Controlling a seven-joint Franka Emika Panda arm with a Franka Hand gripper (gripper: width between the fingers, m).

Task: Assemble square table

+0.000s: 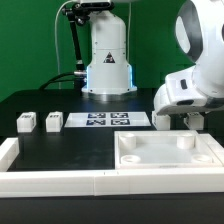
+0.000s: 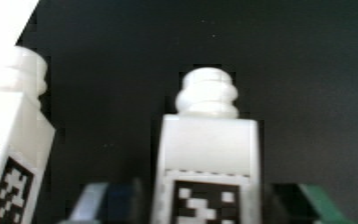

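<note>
Table top (image 1: pixel 165 150): no leg fitted yet. Two legs (image 1: pixel 27 122) (image 1: pixel 53 121) wait well apart from table top. Gripper (image 2: pixel 208 196) straddles another leg (image 2: pixel 208 140) near table top's rim; cannot tell whether the jaws are clamped on it.

White rimmed tabletop (image 1: pixel 165 150) lying flat, two tagged legs (image 1: pixel 26 122) side by side

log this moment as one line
phase: leg pickup | gripper: straddling a leg, grip unclear | second leg: beside it | tabletop: no legs fitted
</note>
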